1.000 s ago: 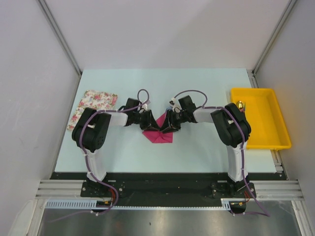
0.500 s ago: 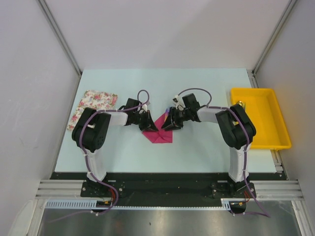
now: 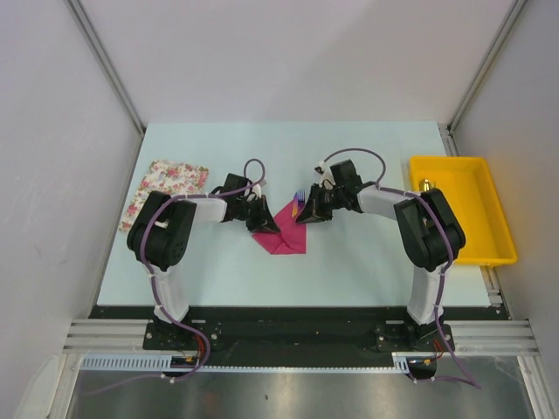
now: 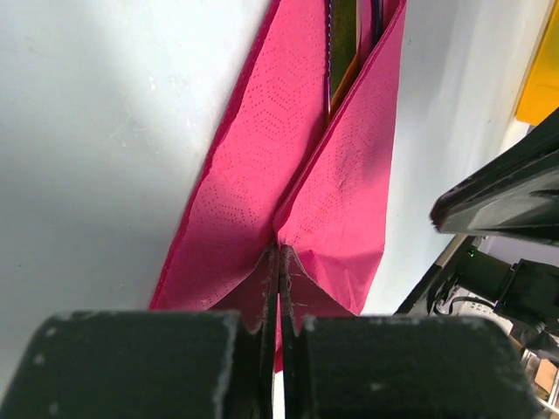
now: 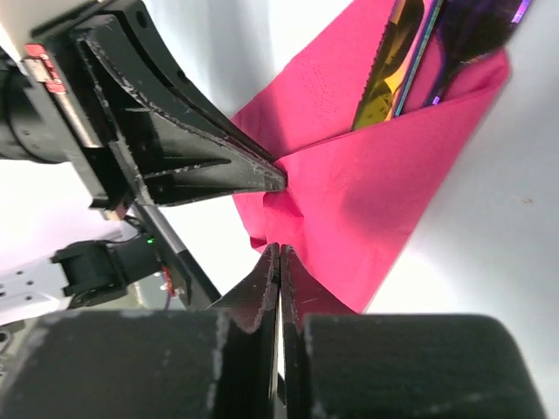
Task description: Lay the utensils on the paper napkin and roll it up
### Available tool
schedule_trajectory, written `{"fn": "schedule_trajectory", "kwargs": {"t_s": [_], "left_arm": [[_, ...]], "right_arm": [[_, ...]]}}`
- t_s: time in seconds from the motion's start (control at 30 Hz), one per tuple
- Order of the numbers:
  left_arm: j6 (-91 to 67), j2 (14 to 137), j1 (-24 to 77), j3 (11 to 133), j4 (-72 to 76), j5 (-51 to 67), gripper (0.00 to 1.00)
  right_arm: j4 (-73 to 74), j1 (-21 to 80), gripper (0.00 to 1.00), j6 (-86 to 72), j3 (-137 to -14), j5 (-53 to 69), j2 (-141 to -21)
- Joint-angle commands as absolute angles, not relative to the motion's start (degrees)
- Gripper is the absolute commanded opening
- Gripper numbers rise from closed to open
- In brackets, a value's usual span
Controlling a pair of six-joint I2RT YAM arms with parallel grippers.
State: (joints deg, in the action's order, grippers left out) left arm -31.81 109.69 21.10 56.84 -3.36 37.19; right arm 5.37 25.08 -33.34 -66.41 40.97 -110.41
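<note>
Magenta napkin (image 3: 281, 239) mid-table, flaps folded up over purple & yellow utensils (image 5: 410, 48), tips sticking out far end.

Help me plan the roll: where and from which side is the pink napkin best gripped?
Probably pinch the paper napkin at its upstanding fold, at the corner away from the utensils, coming in along the crease; the rest lies flat, offering no edge.

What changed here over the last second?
Both hands closed: the left hand first, pinching the paper napkin; then the right hand, which drew slightly back toward its own side, uncovering the utensils. Napkin, floral cloth and yellow tray stayed put.
</note>
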Motion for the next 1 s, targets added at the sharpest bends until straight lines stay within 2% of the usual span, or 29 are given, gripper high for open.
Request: {"fn": "schedule_trajectory", "kwargs": {"t_s": [0.0,0.6,0.63,0.73,0.83,0.97], "left_arm": [[-30.3,107.6,21.3,59.0,-3.5,35.5,0.00],[-29.7,107.0,21.3,58.6,-3.3,35.5,0.00],[-29.4,106.6,21.2,58.6,-3.1,35.9,0.02],[-27.7,104.7,21.0,58.4,-3.3,36.6,0.16],[-25.4,100.4,20.0,56.9,-2.4,38.5,0.34],[-23.4,95.7,20.4,55.4,-1.0,44.5,0.39]], "right_arm": [[6.9,27.2,0.00,-29.9,-70.1,37.3,-112.0],[10.4,31.2,0.00,-26.0,-73.2,30.4,-119.4],[10.9,31.3,0.00,-25.8,-73.5,29.6,-119.9],[12.0,31.3,0.00,-25.1,-73.6,27.4,-120.8],[13.2,31.3,0.00,-24.4,-73.6,25.6,-120.9],[14.0,31.2,0.00,-24.4,-73.4,25.7,-121.3]]}}
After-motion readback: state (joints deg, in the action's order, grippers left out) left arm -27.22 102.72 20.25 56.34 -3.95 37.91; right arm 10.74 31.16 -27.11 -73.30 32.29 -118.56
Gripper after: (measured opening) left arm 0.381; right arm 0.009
